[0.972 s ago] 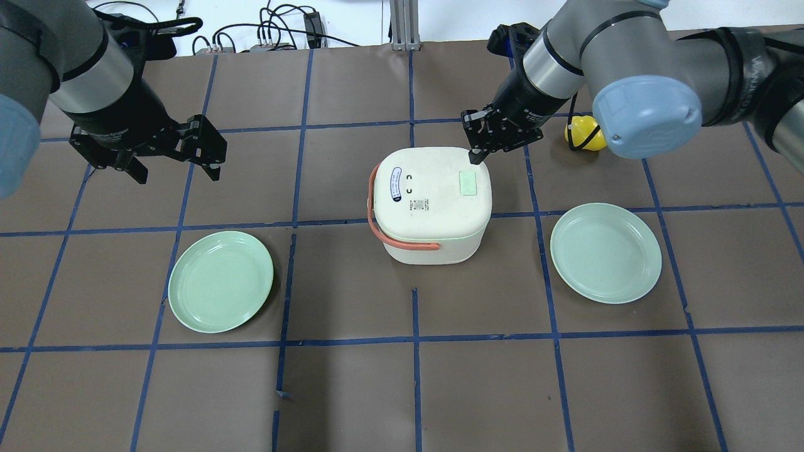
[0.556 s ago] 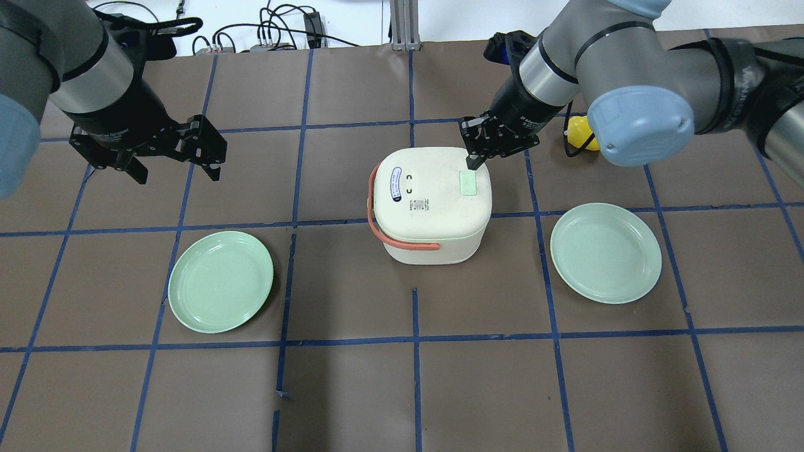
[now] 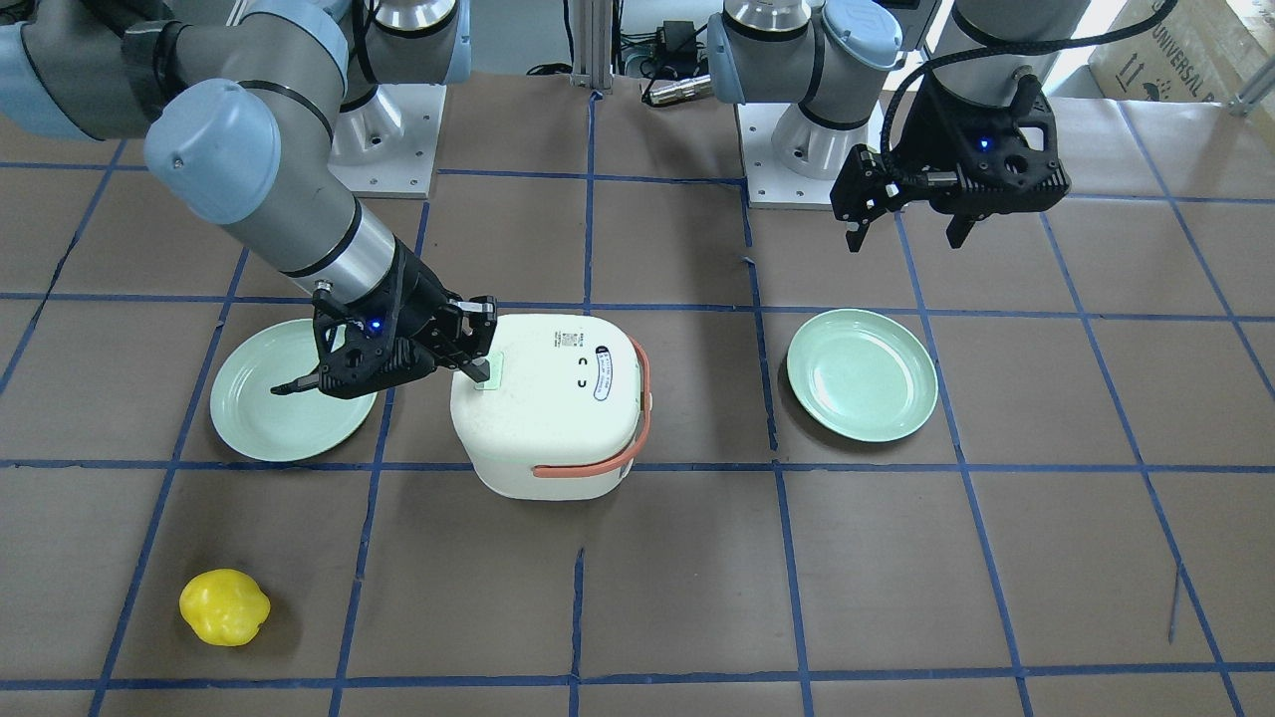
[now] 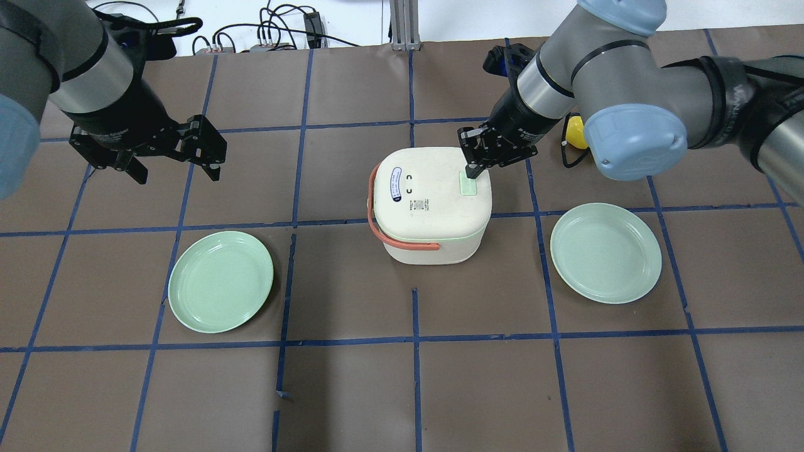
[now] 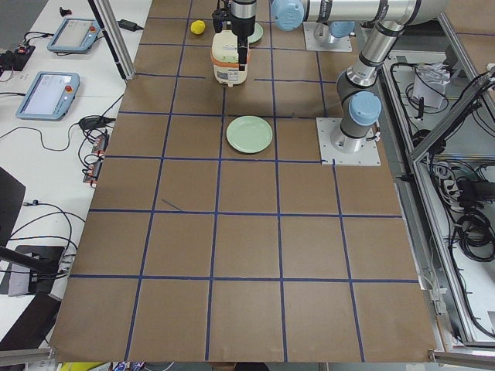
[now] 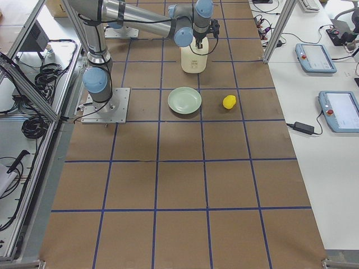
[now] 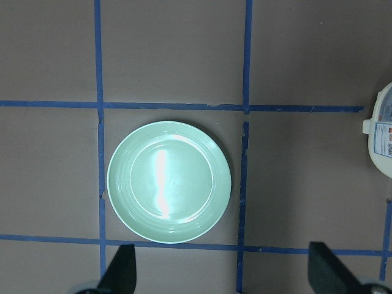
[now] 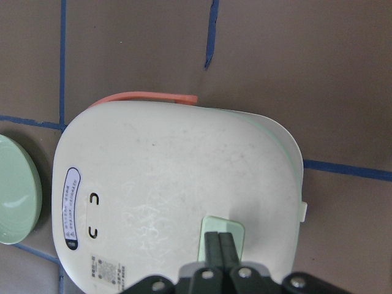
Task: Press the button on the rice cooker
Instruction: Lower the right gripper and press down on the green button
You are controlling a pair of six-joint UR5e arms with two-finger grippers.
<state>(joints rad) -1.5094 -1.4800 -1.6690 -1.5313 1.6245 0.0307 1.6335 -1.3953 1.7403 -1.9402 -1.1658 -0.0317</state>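
The rice cooker [image 4: 427, 207] stands on the tabletop [image 4: 414, 389] directly under the right gripper [image 4: 470, 171]. Its pale green button [image 4: 468, 184] is set into the lid [image 8: 159, 184] near the edge closest to that gripper's wrist. The right gripper's two fingers are pressed together and hold nothing, so they form a single narrow tip. That suits poking a small pad better than a spread pair would. The tip sits on the wrist-side end of the button, touching it or only just above it; which of the two cannot be told. I judge the press to be in hand or about to begin.

The rest of the lid stretches bare away from the tip. The salmon handle [image 4: 402, 243] lies folded down against the cooker's body, well clear of the fingers. Because the button is close to the lid's edge, a slip toward the wrist would take the tip off the cooker.

The right-hand plate [image 4: 605, 252] lies off to the outer side of the right gripper, and a yellow fruit [image 3: 224, 606] lies behind its arm. Neither blocks a straight lift. The left gripper [image 4: 177, 171] hangs well apart, spread wide and empty, above the left-hand plate [image 7: 168, 180].
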